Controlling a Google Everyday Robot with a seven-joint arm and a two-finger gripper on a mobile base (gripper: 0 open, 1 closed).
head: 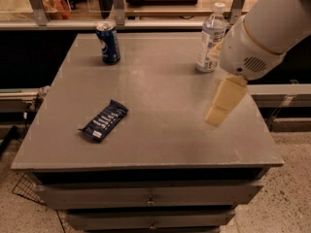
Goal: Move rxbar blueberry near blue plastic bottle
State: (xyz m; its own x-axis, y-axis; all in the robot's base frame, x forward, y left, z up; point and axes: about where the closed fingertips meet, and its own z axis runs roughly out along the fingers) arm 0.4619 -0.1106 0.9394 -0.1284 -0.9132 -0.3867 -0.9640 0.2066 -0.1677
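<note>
Spotting the gripper [216, 115] hanging over the right side of the tabletop [160, 91], about halfway between the front edge and the back edge, and inward from the right edge. Pointing down and slightly toward the front-left, below the bulky white arm [272, 28] coming in from the right. Standing open. Not seeing anything carried in it, and not touching any of the three items. Keeping its tip clear of the surface.

Finding the rxbar blueberry [104, 121] lying flat on the front-left part of the tabletop, nearer the left edge than the right, and closer to the front edge than the back. Running its long axis diagonally, with one end aiming at the front-left corner and the other aiming toward the back-right corner. Showing white lettering along that axis, with a pale patch at the front-left end. Sitting well apart from the gripper.

Noting the blue plastic bottle [211, 42] standing upright near the back-right corner, white cap on top, just behind the arm and well apart from the bar.

Noting a blue soda can [108, 43] standing upright near the back-left corner.

Seeing drawer fronts [150, 198] below the front edge.
</note>
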